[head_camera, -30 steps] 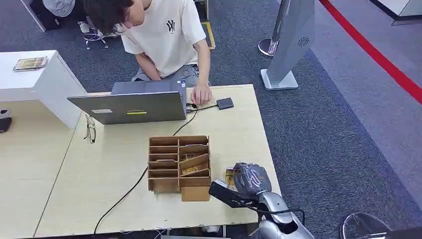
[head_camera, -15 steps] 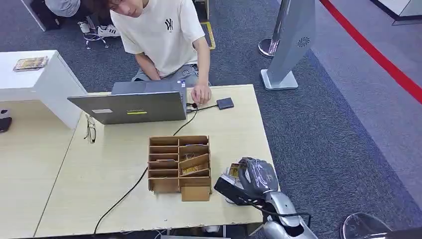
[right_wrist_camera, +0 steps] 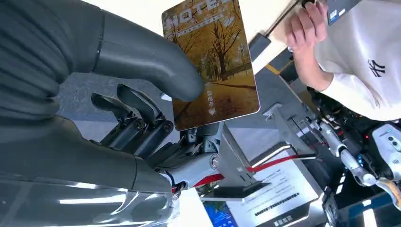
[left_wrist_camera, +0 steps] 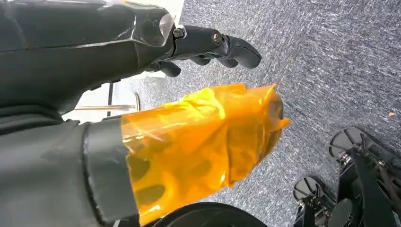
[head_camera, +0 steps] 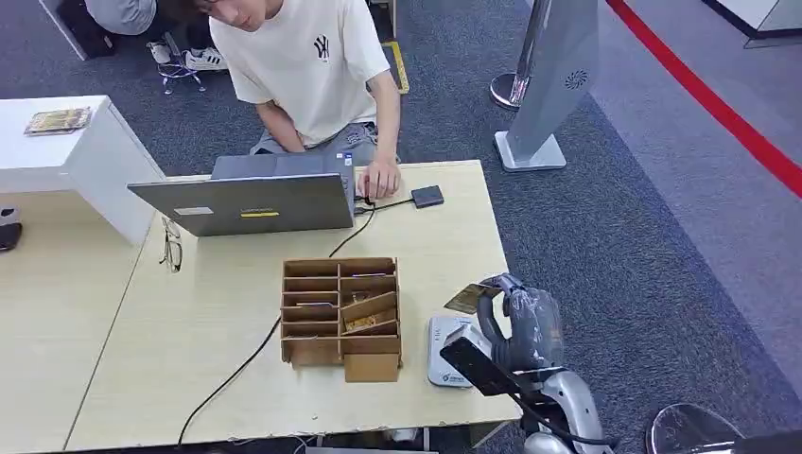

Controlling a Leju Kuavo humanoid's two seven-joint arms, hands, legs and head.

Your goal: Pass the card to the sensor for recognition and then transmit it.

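My right hand [head_camera: 518, 323] hovers over the table's right edge and pinches a card [head_camera: 465, 299] between thumb and fingers. In the right wrist view the card [right_wrist_camera: 213, 61] shows a golden picture of autumn trees, with the thumb [right_wrist_camera: 146, 56] pressed on its face. A white sensor box [head_camera: 446, 351] lies flat on the table just left of the hand, below the card. My left hand [left_wrist_camera: 208, 45] hangs over grey carpet, holding nothing, its fingers loosely spread and its thumb wrapped in orange film [left_wrist_camera: 198, 142].
A wooden organiser [head_camera: 341, 317] with compartments stands left of the sensor. A person [head_camera: 312, 66] sits at the far side behind a laptop [head_camera: 248, 200], one hand by a small black device [head_camera: 427, 196]. Glasses [head_camera: 171, 248] and a black cable [head_camera: 246, 364] lie on the table [head_camera: 189, 322].
My right hand has risen and moved right with the card, uncovering the white sensor box. The person has straightened up behind the laptop.
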